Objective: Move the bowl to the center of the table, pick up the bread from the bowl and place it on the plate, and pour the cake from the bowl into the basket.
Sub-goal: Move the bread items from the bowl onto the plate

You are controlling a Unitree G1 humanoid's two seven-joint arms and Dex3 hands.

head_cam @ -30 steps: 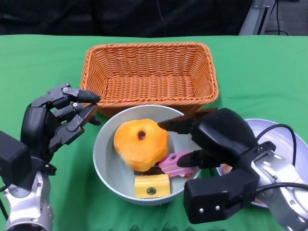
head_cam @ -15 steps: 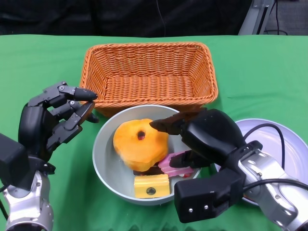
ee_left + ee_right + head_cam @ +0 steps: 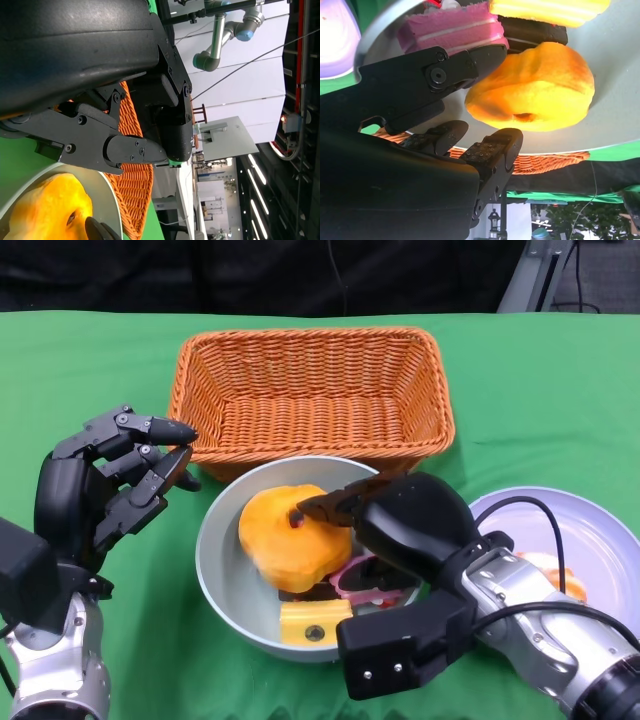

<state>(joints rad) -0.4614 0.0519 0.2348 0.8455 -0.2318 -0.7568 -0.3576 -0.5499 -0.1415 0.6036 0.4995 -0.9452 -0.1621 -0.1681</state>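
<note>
Left hand empty, beside basket, bowl, bread

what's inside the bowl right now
In the bowl: an orange bread, a pink cake slice, a yellow slice and a dark piece beneath. The right hand covers part of the contents.

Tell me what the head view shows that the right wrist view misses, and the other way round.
Only the head view shows the left hand closed beside the bowl, the whole basket and the plate. Only the right wrist view shows up close the right hand's fingers spread around the bread, not closed on it. Both show bread, pink cake, yellow cake and bowl.
</note>
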